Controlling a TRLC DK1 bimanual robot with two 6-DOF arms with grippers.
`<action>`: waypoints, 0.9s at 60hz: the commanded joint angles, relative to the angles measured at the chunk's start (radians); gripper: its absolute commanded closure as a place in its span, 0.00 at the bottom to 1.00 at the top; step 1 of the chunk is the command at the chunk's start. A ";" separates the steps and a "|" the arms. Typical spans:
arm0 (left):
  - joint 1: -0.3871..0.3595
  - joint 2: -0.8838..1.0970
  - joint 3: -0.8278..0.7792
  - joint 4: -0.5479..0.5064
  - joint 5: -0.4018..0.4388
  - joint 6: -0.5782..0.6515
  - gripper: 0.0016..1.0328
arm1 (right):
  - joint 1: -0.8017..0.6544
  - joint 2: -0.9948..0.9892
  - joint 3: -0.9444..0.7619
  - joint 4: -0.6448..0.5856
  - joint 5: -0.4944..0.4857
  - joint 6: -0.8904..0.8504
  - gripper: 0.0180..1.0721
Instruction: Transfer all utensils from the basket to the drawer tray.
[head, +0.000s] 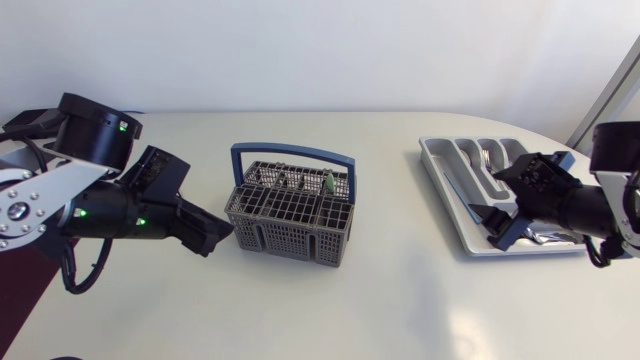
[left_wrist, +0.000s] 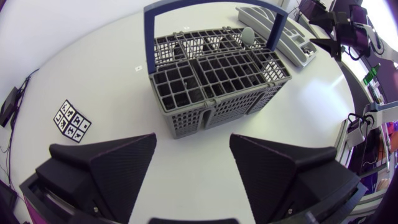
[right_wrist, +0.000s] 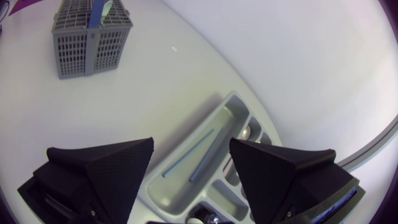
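Head view. Q: Where do the task's things stand?
A: At the table's middle is the grey cutlery basket, which has a blue handle. A green-tipped utensil stands upright in one of its rear compartments. Well apart, near the right edge, lies the drawer tray with a fork in one slot. Just beside the basket is the left gripper; over the tray, the right gripper.

Left wrist view. Q: State of the left pincer?
A: Released. Its fingers are spread with bare table between them, and the basket is ahead, untouched.

Right wrist view. Q: And the right?
A: Likewise released, gripping nothing. Its fingers are parted above the tray's long compartment, where two thin pale-blue sticks lie side by side. The basket is far ahead.
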 joint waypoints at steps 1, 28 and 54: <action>0.014 -0.005 -0.047 0.023 -0.010 0.036 0.21 | 0.090 0.048 0.067 -0.019 0.017 0.136 0.16; 0.011 0.125 -0.090 0.157 -0.010 0.030 0.69 | 0.408 0.340 0.382 -0.074 0.040 0.433 0.66; 0.019 0.305 -0.038 0.293 -0.010 0.030 0.81 | 0.477 0.527 0.571 -0.177 -0.149 0.530 0.89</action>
